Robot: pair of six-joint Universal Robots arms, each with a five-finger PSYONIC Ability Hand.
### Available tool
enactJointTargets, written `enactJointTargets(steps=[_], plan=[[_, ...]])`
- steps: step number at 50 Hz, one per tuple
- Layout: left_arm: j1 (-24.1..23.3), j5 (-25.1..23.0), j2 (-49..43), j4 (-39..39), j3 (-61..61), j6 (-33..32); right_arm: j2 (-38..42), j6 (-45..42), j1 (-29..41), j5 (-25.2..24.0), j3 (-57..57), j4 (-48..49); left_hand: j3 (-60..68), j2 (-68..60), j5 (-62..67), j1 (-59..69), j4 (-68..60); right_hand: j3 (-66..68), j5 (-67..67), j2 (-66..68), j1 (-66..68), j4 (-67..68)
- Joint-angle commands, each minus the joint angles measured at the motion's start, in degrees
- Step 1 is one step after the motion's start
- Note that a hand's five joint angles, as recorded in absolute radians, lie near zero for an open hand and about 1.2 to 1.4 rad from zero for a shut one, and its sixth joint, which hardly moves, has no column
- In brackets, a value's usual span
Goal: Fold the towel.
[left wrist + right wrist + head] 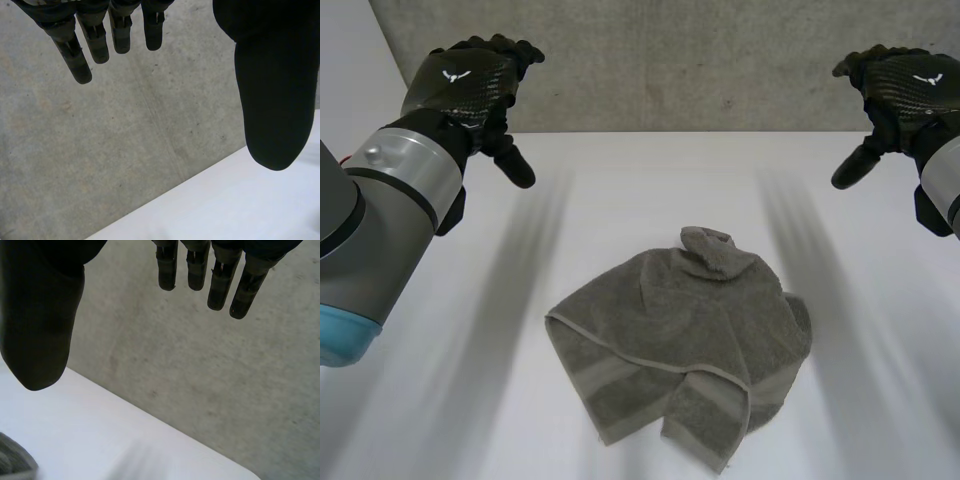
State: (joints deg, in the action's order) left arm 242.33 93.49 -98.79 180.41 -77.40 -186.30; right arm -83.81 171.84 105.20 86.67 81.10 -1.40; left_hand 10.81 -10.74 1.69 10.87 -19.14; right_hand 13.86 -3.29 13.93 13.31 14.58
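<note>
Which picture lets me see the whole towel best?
The head view. It shows the whole grey towel, lying crumpled on the white table. The right wrist view catches just a small grey piece of it. The left wrist view looks toward the table's edge instead.

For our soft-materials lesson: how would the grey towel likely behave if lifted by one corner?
The towel would probably droop limply, since it already lies crumpled in soft overlapping folds. Its fuzzy pile likely resists sliding on the table. Lying low, it should not roll.
</note>
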Motion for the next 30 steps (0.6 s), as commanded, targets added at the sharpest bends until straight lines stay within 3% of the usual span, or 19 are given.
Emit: enactJointTargets(steps=[1,16,23,30], plan=[[0.3,-0.1,0.1,-0.5,0.2,0.8,0.3,-1.7,0.4,2.7,-0.5,-0.3,0.2,-0.3,-0.6,0.2,8.1,-3.9,3.3,-3.9,-3.3,-4.6],[0.3,-0.4,0.2,-0.1,-0.5,0.6,0.0,-3.3,0.6,0.5,-0.2,-0.1,0.7,-0.8,-0.1,0.7,7.6,-3.9,3.3,-3.9,-3.3,-4.6],[0.0,-1.4,0.2,-0.8,-2.1,-0.8,-0.4,-12.9,0.8,-8.8,2.0,-6.0,2.3,-2.3,1.4,2.2,6.1,-3.9,3.3,-3.9,-3.3,-4.6],[0.7,-8.2,-1.3,-0.7,-12.1,-11.3,-0.4,-14.0,0.8,-18.1,6.4,-16.3,2.9,-3.0,2.1,2.9,5.4,-3.9,3.3,-3.9,-3.3,-4.6]])
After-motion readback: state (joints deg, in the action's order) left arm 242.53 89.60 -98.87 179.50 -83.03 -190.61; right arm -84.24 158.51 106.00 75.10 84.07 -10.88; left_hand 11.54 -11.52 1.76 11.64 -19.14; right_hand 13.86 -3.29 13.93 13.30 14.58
